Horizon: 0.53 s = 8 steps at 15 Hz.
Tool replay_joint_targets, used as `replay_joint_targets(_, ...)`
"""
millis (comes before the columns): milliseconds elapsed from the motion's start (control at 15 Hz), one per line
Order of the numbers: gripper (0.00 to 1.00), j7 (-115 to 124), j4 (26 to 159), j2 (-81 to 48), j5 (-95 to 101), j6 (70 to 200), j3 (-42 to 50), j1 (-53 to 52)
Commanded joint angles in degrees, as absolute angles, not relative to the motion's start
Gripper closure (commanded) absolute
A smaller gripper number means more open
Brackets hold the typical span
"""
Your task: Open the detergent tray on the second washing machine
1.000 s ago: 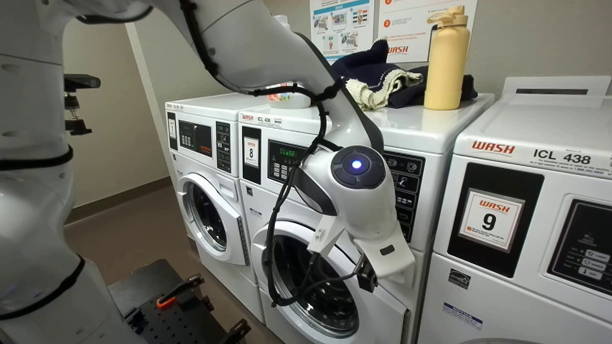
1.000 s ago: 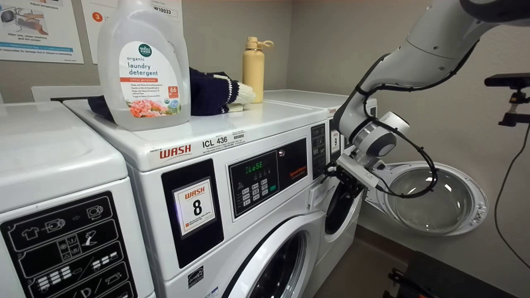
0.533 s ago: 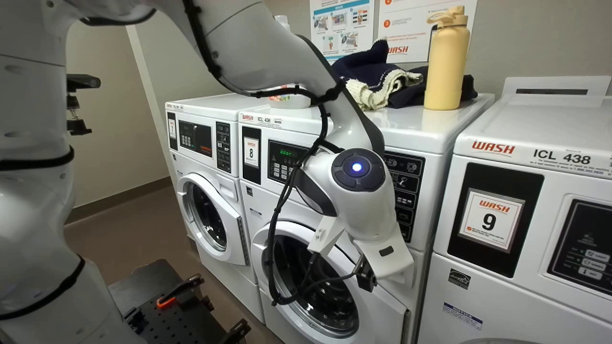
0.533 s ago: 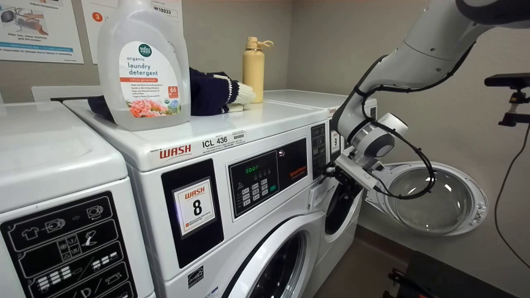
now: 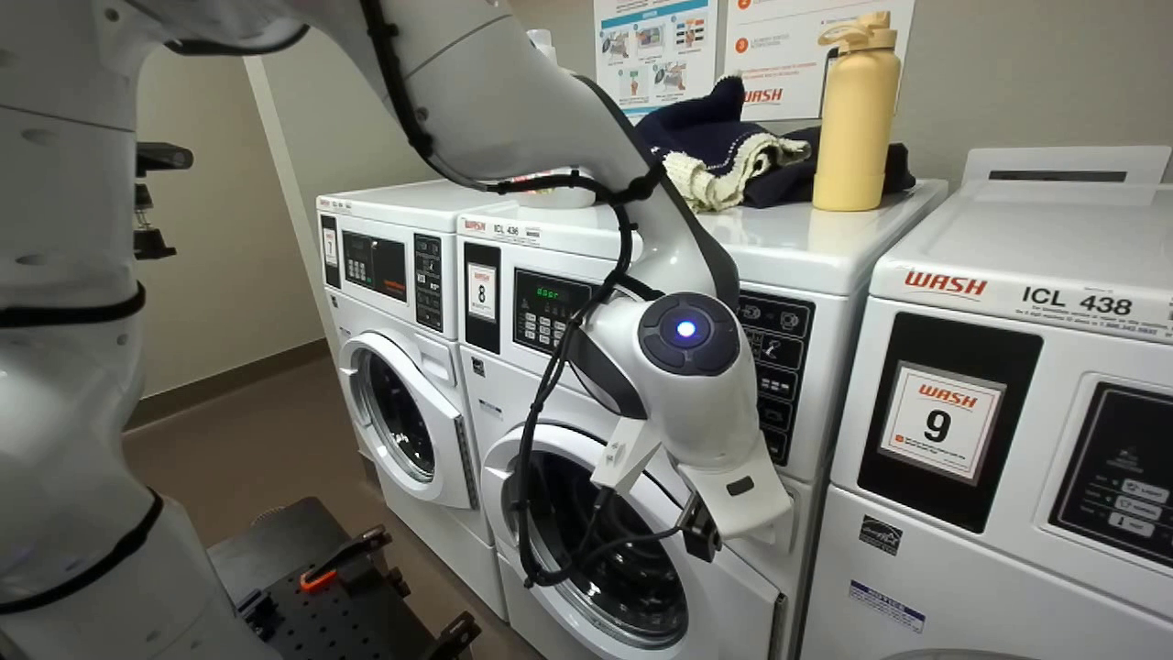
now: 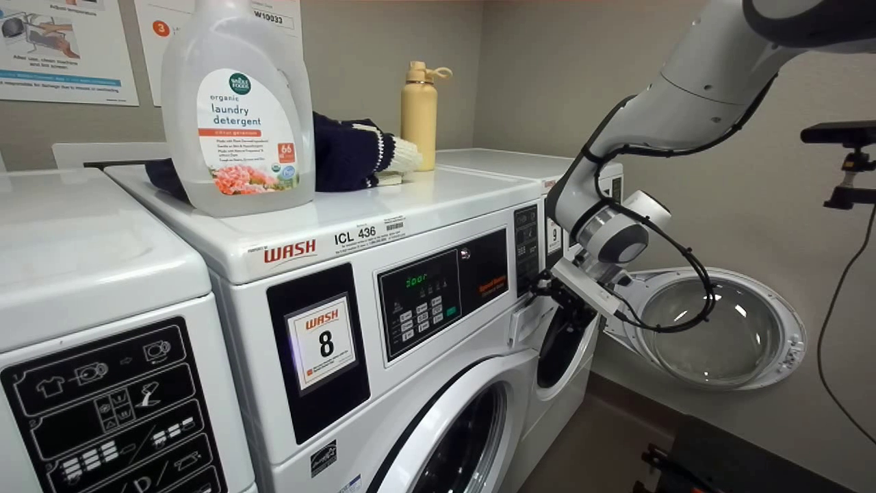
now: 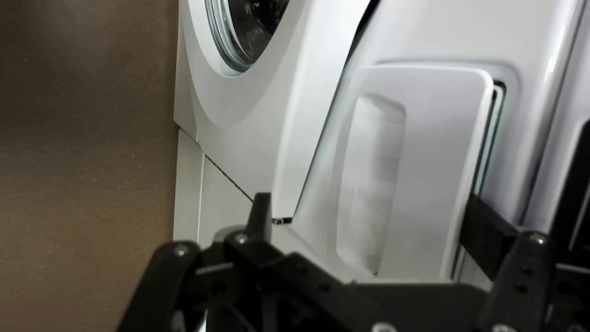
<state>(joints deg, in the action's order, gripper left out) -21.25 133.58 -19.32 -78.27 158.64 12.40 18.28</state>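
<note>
The second washing machine, marked 8, shows in both exterior views [image 5: 499, 390] [image 6: 404, 390]. Its detergent tray [image 7: 426, 175] fills the middle of the wrist view as a white rectangular front with a recessed grip; it partly shows in an exterior view [image 6: 528, 323]. A narrow gap runs along one long edge of the tray front. My gripper [image 7: 368, 205] is open and straddles the tray front. One finger [image 7: 484, 230] sits at that gap; whether it touches is unclear. The opposite finger [image 7: 260, 214] stands apart, on the door side. In an exterior view the wrist hides the fingers.
The machine's round door [image 7: 258, 120] lies close beside the tray. Machine 9 [image 5: 990, 568] stands beside it, its door [image 6: 773, 342] swung wide open behind my arm. A detergent bottle [image 6: 239, 137], dark knitted cloth [image 6: 349, 150] and yellow bottle [image 5: 857, 128] stand on top.
The arm and gripper have barely moved. The display on machine 8 has changed from "CLOSE" to "door". The tray shows no visible movement.
</note>
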Motion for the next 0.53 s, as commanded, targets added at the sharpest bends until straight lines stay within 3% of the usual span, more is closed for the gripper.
replay_joint_targets(0, 0.00, -22.1, 132.9, -19.7, -78.9, 157.9, 12.1, 18.5)
replay_joint_targets(467, 0.00, -19.5, 133.3, -20.2, -75.4, 158.6, 12.6, 17.8)
